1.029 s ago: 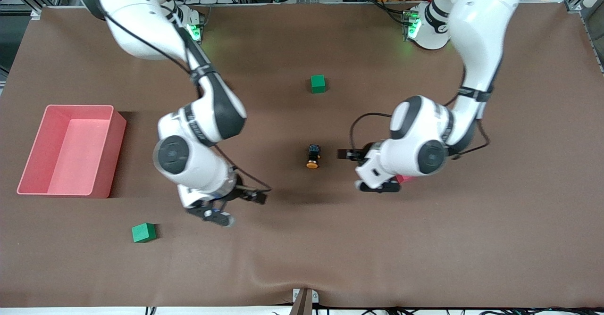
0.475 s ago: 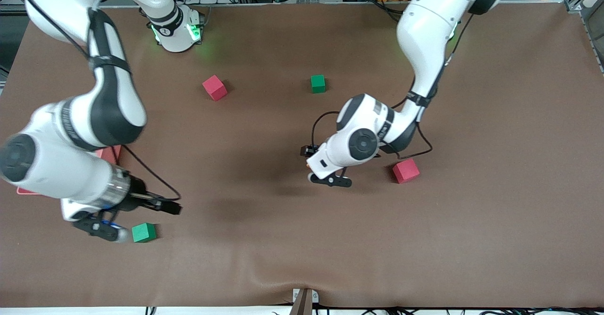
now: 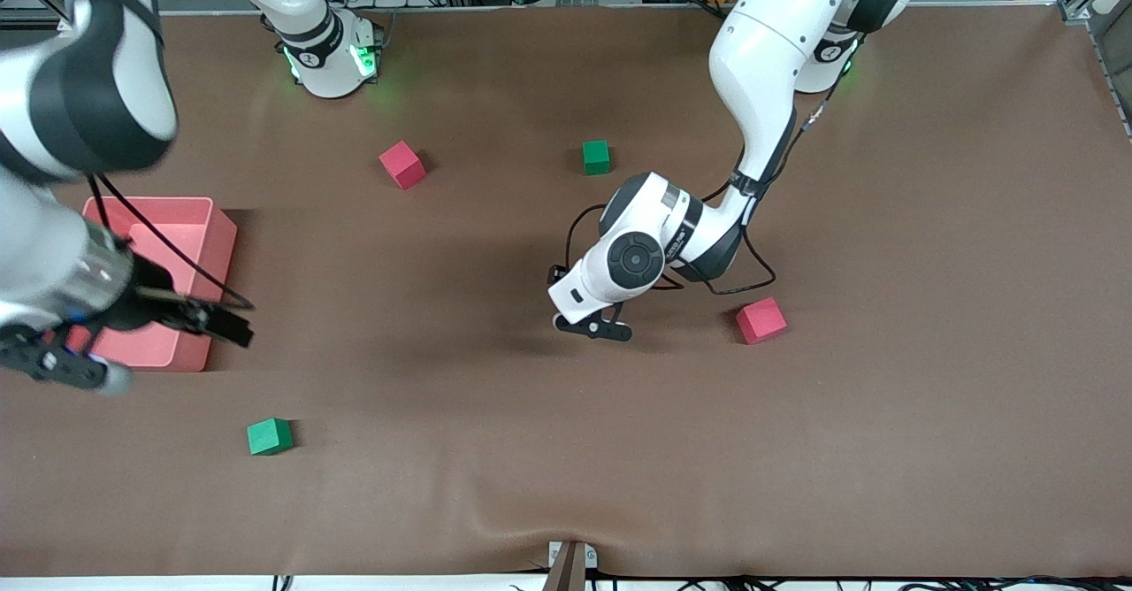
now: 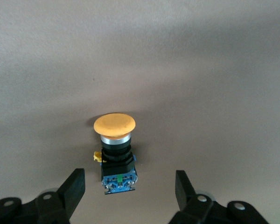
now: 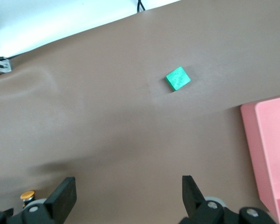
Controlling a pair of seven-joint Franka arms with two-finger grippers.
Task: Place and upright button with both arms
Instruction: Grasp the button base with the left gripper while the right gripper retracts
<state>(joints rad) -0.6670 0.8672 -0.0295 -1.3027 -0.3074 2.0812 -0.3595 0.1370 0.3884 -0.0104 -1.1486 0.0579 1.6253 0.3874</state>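
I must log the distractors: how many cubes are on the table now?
4. One red cube and one green cube toward the bases; another red cube beside the left arm's wrist; another green cube nearest the front camera. The arms may hide more.

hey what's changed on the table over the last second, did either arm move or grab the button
The left gripper moved toward the right arm's end and now hangs open over the button, which lies on its side, ungrasped. The right gripper, open and empty, swung away toward its own end, out over the pink bin. The button, the green cubes and red cubes stayed put.
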